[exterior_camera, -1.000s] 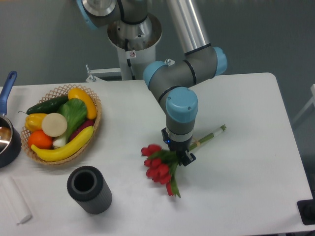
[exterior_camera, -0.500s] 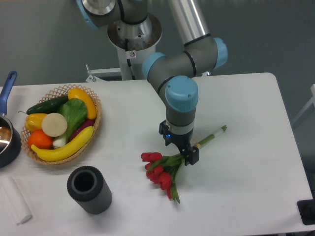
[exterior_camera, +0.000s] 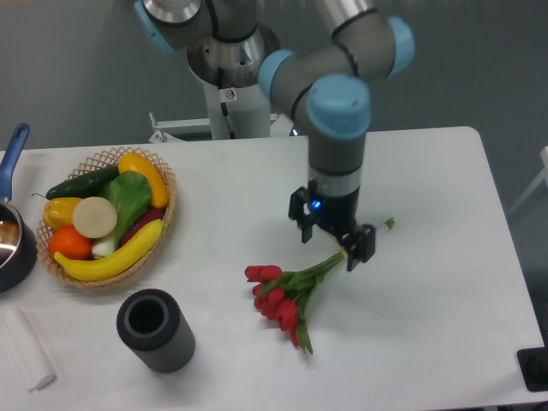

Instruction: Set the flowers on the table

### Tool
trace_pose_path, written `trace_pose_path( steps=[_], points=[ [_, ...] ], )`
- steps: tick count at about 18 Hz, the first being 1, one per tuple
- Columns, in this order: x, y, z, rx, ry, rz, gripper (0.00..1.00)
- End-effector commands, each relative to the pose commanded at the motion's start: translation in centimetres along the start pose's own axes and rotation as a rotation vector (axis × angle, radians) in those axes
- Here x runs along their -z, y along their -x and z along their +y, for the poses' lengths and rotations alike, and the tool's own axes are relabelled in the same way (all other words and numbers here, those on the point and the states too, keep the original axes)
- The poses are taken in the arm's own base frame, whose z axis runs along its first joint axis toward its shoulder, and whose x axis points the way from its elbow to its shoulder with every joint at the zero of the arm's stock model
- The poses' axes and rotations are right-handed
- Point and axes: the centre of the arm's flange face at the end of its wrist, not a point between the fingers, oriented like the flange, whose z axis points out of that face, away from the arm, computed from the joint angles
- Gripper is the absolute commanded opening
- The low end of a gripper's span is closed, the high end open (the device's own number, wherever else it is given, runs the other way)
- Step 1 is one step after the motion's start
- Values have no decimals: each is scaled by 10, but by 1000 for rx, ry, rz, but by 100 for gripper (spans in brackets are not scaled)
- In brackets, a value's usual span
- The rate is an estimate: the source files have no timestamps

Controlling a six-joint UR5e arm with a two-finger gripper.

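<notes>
A white counter (exterior_camera: 445, 325) seen from above and in front, with a grey and light-blue robot arm reaching down over its middle. The gripper (exterior_camera: 332, 239) hangs well above the counter with its two dark fingers spread apart, holding nothing. One finger appears near the stem end of the flowers (exterior_camera: 287, 295), the other further left; neither touches the stems.

The flowers lie flat on the counter, in front of and slightly left of the gripper. Their red heads point toward the near left, with green leaves among them, and the long green stems run up to the right, passing under the gripper and ending just beyond it.

At the left stands a round wicker basket (exterior_camera: 163, 231) filled with fruit and vegetables. In front of it a dark ribbed cylinder (exterior_camera: 155, 330) stands upright. At the far left edge is part of a dark pan (exterior_camera: 14, 248) with a blue handle.
</notes>
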Motion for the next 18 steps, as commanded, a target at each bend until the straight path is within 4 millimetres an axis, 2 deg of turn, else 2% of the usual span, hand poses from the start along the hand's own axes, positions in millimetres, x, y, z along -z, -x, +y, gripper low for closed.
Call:
trace_pose_path(
  steps=[4,9,15,18],
  points=[
    [38,11,38,-112,20,55,100],
    [76,21,85,-166,-22,55,100],
    [98,31,139,-291,-42,94,100],
    [103,30,145,-290,-45,99,100]
  ],
)
